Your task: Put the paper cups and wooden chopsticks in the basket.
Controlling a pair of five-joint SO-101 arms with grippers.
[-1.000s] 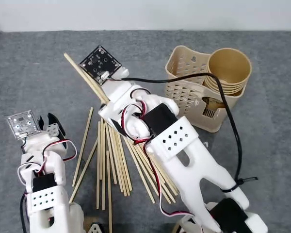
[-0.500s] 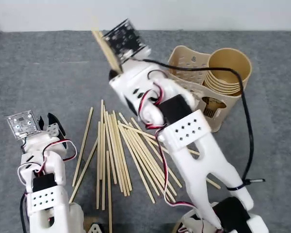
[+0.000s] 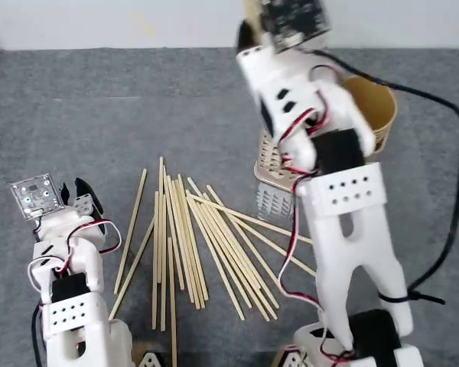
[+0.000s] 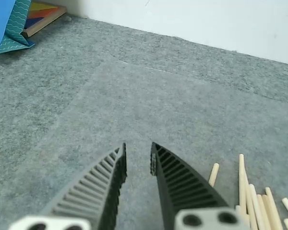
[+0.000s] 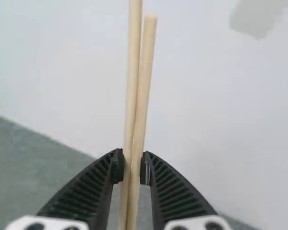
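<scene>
Many wooden chopsticks [image 3: 187,241] lie fanned on the grey mat between the two arms. My right gripper [image 5: 132,165] is shut on two chopsticks [image 5: 137,91] that point straight out past its fingers toward a white wall. In the high view this gripper [image 3: 249,32] is raised high at the back, over the beige basket [image 3: 272,164], which the arm partly hides. A stack of paper cups [image 3: 379,107] stands in the basket's right end. My left gripper [image 4: 138,155] hovers low over bare mat, open and holding nothing, left of the pile's chopstick ends [image 4: 244,189].
A black cable [image 3: 451,199] loops along the right arm's side. A blue box and a wooden board [image 4: 19,19] lie far off at the mat's corner. The white wall [image 3: 99,23] borders the mat at the back. Bare mat spreads left of the pile.
The right arm has lifted the two chopsticks higher and swung up and right, from beside the pile to above the basket. The left arm has kept still.
</scene>
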